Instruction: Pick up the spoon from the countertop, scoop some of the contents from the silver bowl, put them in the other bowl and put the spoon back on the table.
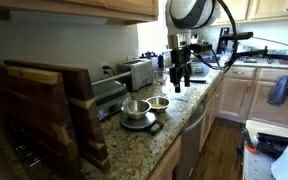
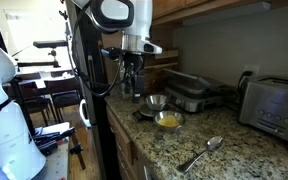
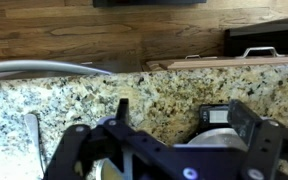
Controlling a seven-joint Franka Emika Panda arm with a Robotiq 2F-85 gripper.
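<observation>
My fingers (image 2: 132, 90) hung apart and empty over the tabletop (image 2: 239, 160), near its rounded front edge. The spoon (image 2: 202, 155) lay flat on the granite a little to one side of me. Toward the wall sat a bowl (image 2: 168, 120) holding something yellow and a second bowl (image 2: 156, 101) just beside it. A grill (image 2: 189, 92) and a toaster (image 2: 274, 105) lined the wall side, and wooden boards (image 1: 44, 110) stood at one end. Bare granite lay around the spoon.
</observation>
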